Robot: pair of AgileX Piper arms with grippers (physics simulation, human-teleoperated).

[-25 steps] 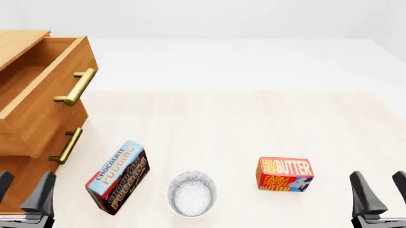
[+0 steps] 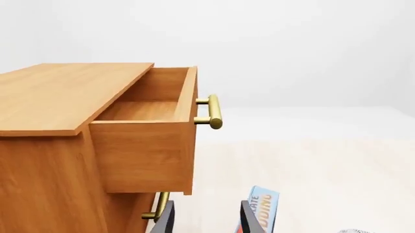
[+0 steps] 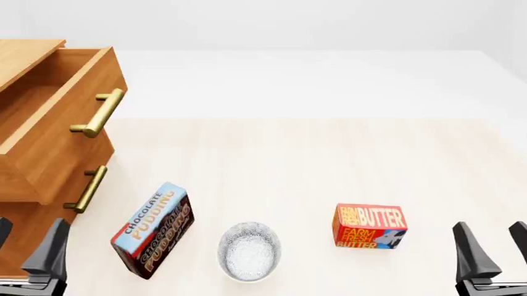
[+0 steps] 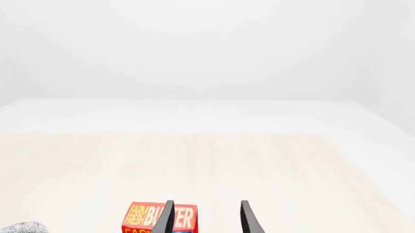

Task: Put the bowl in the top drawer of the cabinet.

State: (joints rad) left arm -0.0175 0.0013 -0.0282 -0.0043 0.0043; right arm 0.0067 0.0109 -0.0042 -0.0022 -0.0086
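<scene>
While bowl (image 3: 248,251) fronts, drawer interior (image 2: 139,110) seemingly bare

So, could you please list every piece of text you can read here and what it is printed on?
"CHOCOLATE PUDDING": top of the blue and brown cardboard pudding box; its side print reads the same.
"FARM FRESH BUTTER": twice on the red and yellow butter box.
Nothing else carries text.

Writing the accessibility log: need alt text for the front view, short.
A patterned bowl sits on the table near the camera, between a chocolate pudding box and a butter box. At left, the cabinet has its top drawer pulled open and empty. Both grippers, left and right, are open at the bottom corners, holding nothing.
</scene>
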